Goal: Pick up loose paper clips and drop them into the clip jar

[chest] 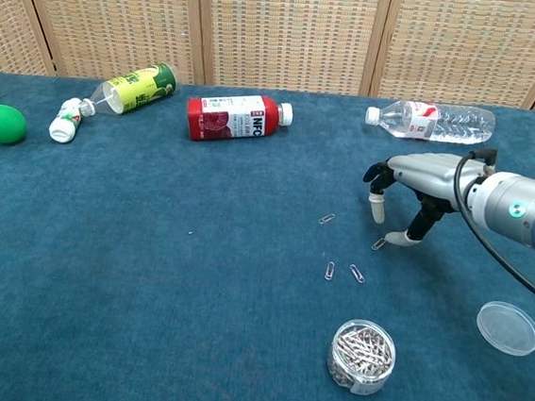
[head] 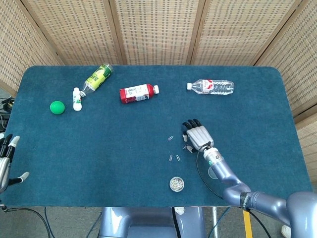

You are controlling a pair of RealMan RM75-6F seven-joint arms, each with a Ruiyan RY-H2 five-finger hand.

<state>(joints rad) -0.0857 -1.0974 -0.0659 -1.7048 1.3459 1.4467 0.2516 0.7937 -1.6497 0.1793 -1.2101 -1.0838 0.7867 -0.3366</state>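
**Blue felt, loose clips and a hand poised over 1 of them**

Blue felt covered the table (chest: 95, 317), and the clip jar (chest: 362, 356) stood open near its front edge, packed with silvery clips. All places below are given from that jar.

The right hand (chest: 419, 177) hovered behind the jar and a little to its right, palm down, fingers spread and curved toward the cloth, holding nothing. 1 paper clip (chest: 378, 243) lay directly under it, just beside the pale thumb tip; whether the tip touched the clip could not be told. 2 more clips (chest: 330, 270) (chest: 357, 274) lay side by side between that clip and the jar, and a 4th clip (chest: 326, 219) lay farther back and to the left. The jar's clear lid (chest: 508, 328) rested on the felt to the jar's right.

Far to the jar's left, at the table's edge, the left hand (head: 6, 161) showed only in the head view, fingers apart and empty.

Well behind the jar lay a red bottle (chest: 235, 118), a clear water bottle (chest: 432, 121), a green bottle (chest: 131, 88), a small white bottle (chest: 67, 120) and a green ball (chest: 4, 124).
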